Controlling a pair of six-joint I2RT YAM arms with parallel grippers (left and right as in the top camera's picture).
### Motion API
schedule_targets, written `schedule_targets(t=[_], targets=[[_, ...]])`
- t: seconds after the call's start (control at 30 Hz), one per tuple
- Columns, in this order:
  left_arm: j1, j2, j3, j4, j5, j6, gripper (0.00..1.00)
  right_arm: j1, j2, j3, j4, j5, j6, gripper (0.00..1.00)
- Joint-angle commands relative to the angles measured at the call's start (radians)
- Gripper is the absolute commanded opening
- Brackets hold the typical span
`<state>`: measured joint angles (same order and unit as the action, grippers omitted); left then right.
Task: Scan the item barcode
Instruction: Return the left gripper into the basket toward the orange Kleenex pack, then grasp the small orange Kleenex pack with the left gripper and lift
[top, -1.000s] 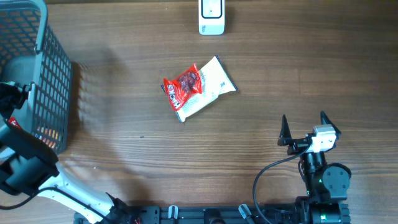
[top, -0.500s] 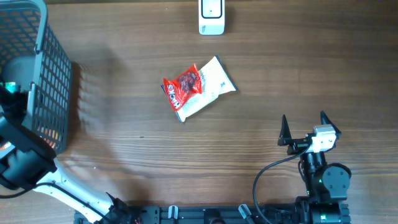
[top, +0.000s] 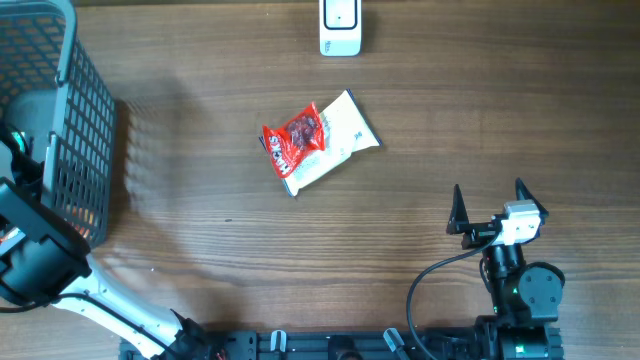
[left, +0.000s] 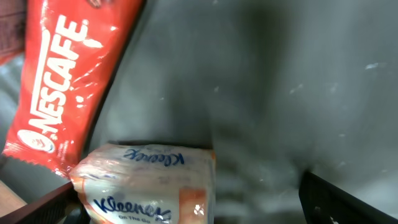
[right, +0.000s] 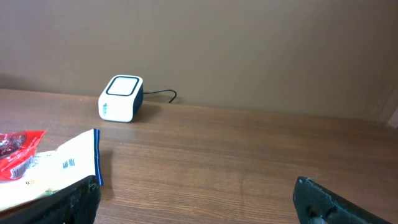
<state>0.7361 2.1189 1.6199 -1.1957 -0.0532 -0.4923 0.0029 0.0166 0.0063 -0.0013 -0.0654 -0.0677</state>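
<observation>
My left gripper (left: 194, 204) is down inside the grey basket (top: 75, 120) at the table's left and stands open. A white Kleenex tissue pack (left: 149, 183) lies between its fingers, not gripped. Beside it leans a red Nescafe sachet (left: 65, 81). A red snack pack (top: 318, 141) lies on top of a white one mid-table, also seen at the left edge of the right wrist view (right: 43, 168). The white barcode scanner (top: 340, 28) stands at the far edge, and shows in the right wrist view too (right: 121, 98). My right gripper (top: 488, 195) is open at the front right, holding nothing.
The basket's mesh wall (top: 95, 150) rises between my left arm and the open table. A dark cable (right: 163, 94) runs from the scanner along the back wall. Bare wood lies between the snack packs and my right gripper.
My left arm has shifted a little at the basket, its wrist sinking lower inside. The right arm, snack packs and scanner have not moved.
</observation>
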Motion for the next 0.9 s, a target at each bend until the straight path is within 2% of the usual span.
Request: schedule_targets(t=[0.0,0.1,0.17,0.27,0.33,0.4,0.57,0.7,0.87], targets=[[0.002,0.013,-0.057,0.035,0.019,-0.013,1.0,-0.006,-0.003,-0.001,0.002,0.017,0.016,1.0],[0.002,0.013,-0.085,0.059,0.018,-0.012,0.98,-0.006,-0.003,-0.001,0.002,0.017,0.015,1.0],[0.002,0.013,-0.092,0.07,0.018,-0.01,0.89,-0.006,-0.003,-0.001,0.002,0.017,0.016,1.0],[0.002,0.013,-0.092,0.082,0.018,-0.01,0.6,-0.006,-0.003,-0.001,0.002,0.017,0.016,1.0],[0.002,0.013,-0.092,0.09,0.018,-0.01,0.44,-0.006,-0.003,-0.001,0.002,0.017,0.016,1.0],[0.002,0.013,-0.089,0.091,0.018,-0.01,0.35,-0.006,-0.003,-0.001,0.002,0.017,0.016,1.0],[0.002,0.013,-0.05,0.073,0.022,-0.01,0.2,-0.006,-0.003,-0.001,0.002,0.017,0.016,1.0],[0.002,0.007,0.031,0.018,0.065,-0.01,0.14,-0.006,-0.003,-0.001,0.002,0.017,0.015,1.0],[0.002,-0.001,0.224,-0.109,0.114,-0.01,0.11,-0.006,-0.003,-0.001,0.002,0.017,0.016,1.0]])
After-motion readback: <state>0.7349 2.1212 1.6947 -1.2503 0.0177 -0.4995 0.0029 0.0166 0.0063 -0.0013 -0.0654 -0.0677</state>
